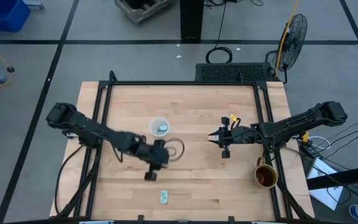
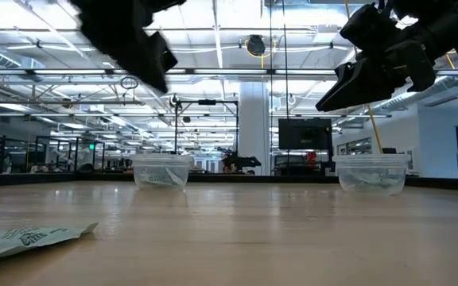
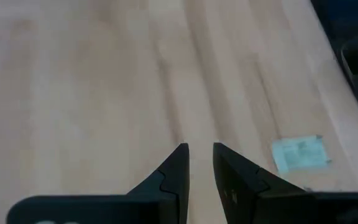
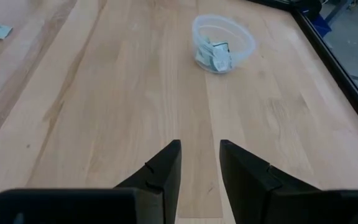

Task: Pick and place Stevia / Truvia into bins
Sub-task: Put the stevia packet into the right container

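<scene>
One pale green Stevia packet point(image 1: 165, 197) lies flat on the wood near the table's near edge; it also shows in the left wrist view point(image 3: 300, 154) and low view point(image 2: 30, 237). My left gripper point(image 1: 150, 178) hovers above the table just far of that packet, narrowly open and empty, pointing toward the right side. One clear bin point(image 1: 160, 128) point(image 4: 222, 43) holds several packets. A second clear bin point(image 1: 181, 147) stands to its right in the low view. My right gripper point(image 1: 211, 137) hangs over mid-table right of the first bin, narrowly open and empty point(image 4: 199, 152).
A brown mug point(image 1: 266, 176) stands at the table's right near side, by the right arm. Black frame rails point(image 1: 104, 124) run along the table's left, right and far sides. Bare wood lies between the two grippers and around the packet.
</scene>
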